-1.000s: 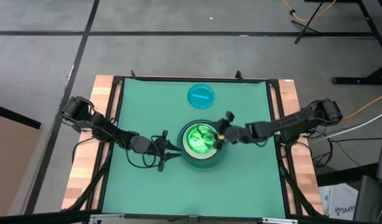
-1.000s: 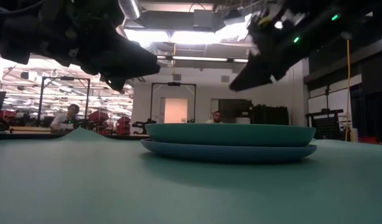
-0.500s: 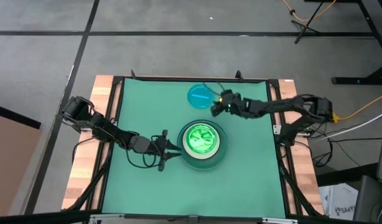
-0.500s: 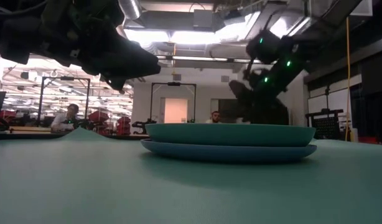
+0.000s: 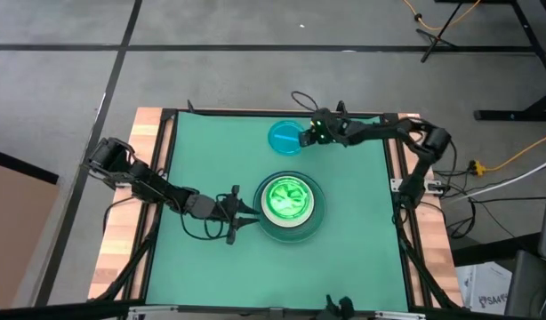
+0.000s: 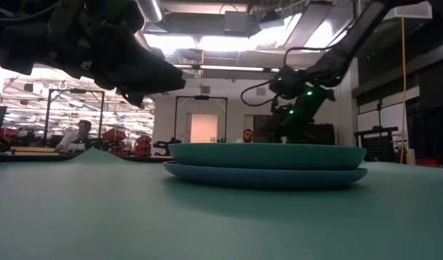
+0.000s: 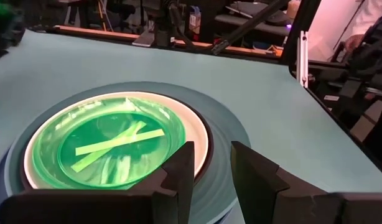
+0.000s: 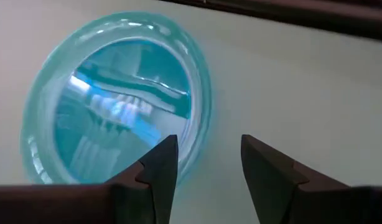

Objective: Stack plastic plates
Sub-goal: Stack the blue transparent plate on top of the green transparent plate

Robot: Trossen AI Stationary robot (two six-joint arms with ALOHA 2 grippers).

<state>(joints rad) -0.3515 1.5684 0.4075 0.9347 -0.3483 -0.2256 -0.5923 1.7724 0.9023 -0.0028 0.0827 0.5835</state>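
I see the right pincer (image 5: 306, 137) spread beside the cyan plate's (image 5: 286, 137) rim. The left pincer (image 5: 247, 208), fingers parted, hangs by the stacked plates (image 5: 291, 207).

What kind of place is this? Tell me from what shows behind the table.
Probably a robotics lab or workshop: ceiling strip lights, metal frame rigs, and seated people at benches behind the green table.

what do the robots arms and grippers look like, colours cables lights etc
Both arms are dark, nearly black, built of jointed segments with black cables looping alongside. The left gripper has two flat, angular dark fingers with tapered tips. The right gripper has matching dark fingers, and small green lights glow near its wrist in the high and low views. No other markings are legible.
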